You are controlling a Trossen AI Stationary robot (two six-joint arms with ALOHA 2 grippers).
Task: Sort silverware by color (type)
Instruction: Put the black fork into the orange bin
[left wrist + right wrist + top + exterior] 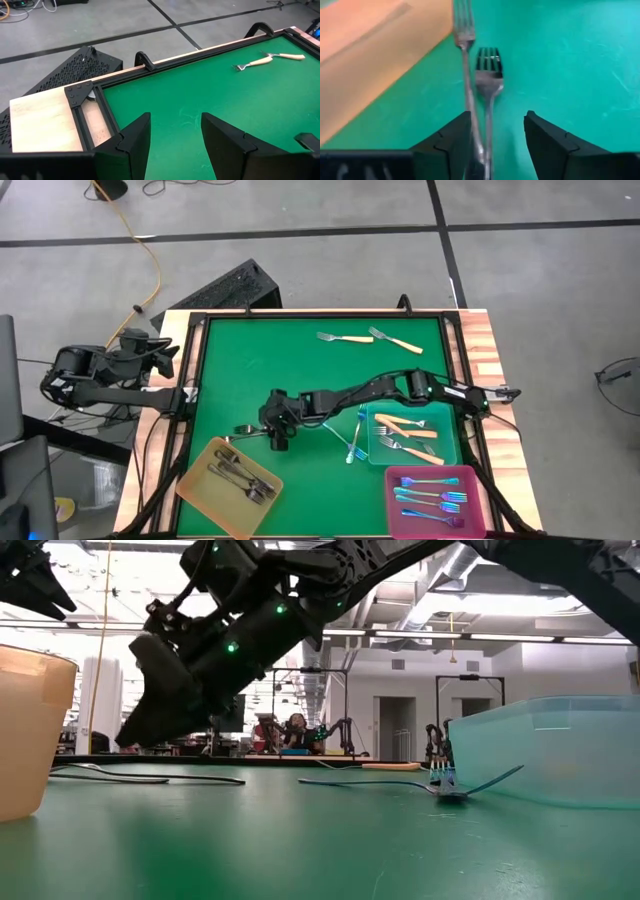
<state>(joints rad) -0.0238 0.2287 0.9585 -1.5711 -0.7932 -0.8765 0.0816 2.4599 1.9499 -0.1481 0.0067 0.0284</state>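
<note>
Most forks were already sorted into the yellow tray [200, 490], teal tray [452, 452] and pink tray [400, 508] along the bottom. Left over: two cream-handled forks [345, 338] at top centre, blue forks [356, 438] mid-frame, and two grey forks [489, 80] lying between the right gripper's [279, 439] parted, empty fingers. The left gripper [175, 145] waited open at left.

My two arms are matte black, jointed. Small green lights glow on the right arm [230, 630] — its fingers [445, 145] are blocky, notched.
</note>
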